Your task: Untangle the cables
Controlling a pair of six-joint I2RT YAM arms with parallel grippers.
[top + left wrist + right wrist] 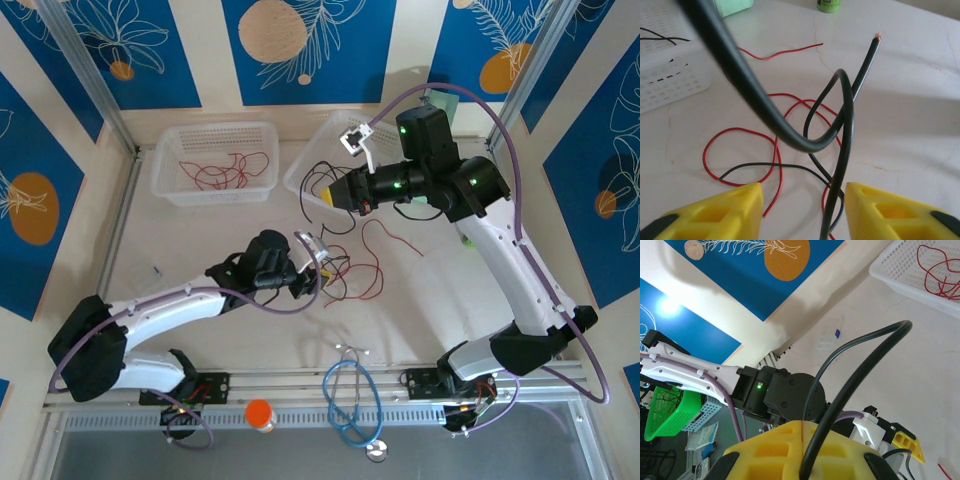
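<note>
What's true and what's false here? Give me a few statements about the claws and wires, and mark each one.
1. The right gripper is shut on a black cable. True.
2. The left gripper is squeezed shut. False: its fingers stand apart, with a black strand running between them.
3. The white basket on the left holds red wires. True.
4. The stethoscope is red. False: it is blue.
5. Every red wire is in a basket. False: a loose red wire lies on the table.
</note>
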